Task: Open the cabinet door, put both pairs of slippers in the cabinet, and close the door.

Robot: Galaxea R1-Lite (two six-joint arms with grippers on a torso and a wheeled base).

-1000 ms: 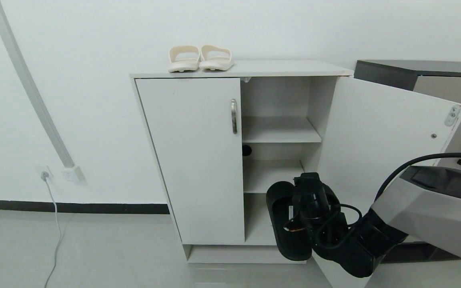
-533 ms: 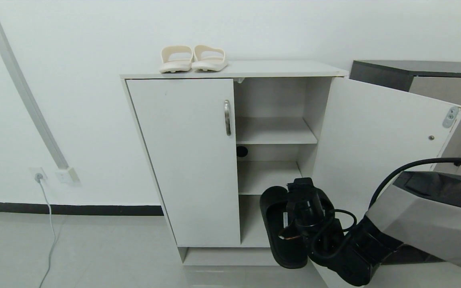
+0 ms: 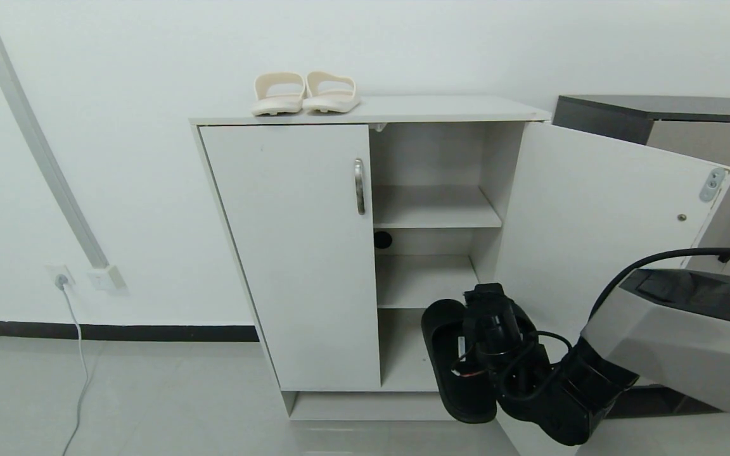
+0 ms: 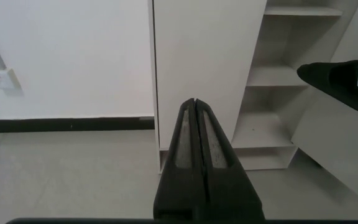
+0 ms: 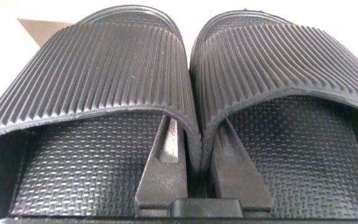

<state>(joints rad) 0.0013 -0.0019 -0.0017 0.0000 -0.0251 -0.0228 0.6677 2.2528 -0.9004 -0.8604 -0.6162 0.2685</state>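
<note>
A white cabinet stood against a white wall. Its right door was swung wide open and showed three bare shelves. Its left door was closed. So the first step, opening the door, looked done.

The right gripper held the black slippers as a pair, side by side. They were low in front of the open half of the cabinet, level with the bottom shelf but not yet on it. Its two fingers were clamped on the inner walls of the slippers where they met, one finger inside each slipper under the strap. The slippers hung with their toes toward the cabinet and their soles down.

The beige slippers sat side by side on top of the cabinet, above the closed left door, and nothing touched them.

The left gripper was held low and well back from the cabinet, pointing at the left door. Its fingers were pressed together, with nothing between them.

By my reading, the task was about a third done. The black pair still had to be set on a shelf and let go. The beige pair had to be taken down and stored. Closing the right door would come last.
</note>
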